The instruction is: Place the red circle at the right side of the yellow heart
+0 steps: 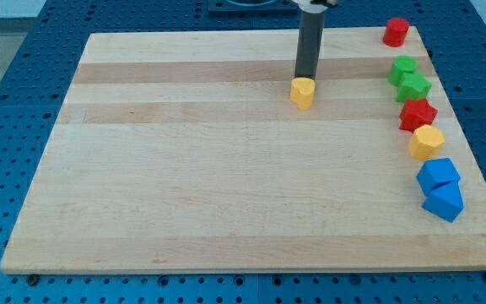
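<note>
The yellow heart lies on the wooden board a little right of centre, near the view's top. My tip stands right behind it, at its top edge, touching or nearly touching it. The red circle sits in the board's top right corner, far to the right of the heart and the tip.
A column of blocks runs down the board's right edge: a green circle, a green star, a red star, a yellow hexagon, a blue cube and a blue triangle.
</note>
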{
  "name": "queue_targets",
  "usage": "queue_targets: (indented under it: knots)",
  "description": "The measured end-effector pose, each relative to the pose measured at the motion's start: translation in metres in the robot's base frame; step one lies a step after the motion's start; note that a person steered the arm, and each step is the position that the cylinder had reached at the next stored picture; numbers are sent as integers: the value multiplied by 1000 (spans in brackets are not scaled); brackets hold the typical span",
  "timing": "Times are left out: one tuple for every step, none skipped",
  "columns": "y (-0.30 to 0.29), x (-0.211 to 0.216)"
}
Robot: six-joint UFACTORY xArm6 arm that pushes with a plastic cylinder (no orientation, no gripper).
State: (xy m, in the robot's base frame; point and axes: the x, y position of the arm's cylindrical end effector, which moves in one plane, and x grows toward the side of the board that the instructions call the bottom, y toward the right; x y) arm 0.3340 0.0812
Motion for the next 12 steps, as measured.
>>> queue_targets:
  knots:
    - [0, 15]
    - [2, -13]
    - [27, -52]
    - [68, -60]
    - [114, -64]
    - [158, -83]
    - [202, -100]
    - [229, -112]
    - [235, -141]
    - [226, -143]
    - [159, -142]
    - [96, -139]
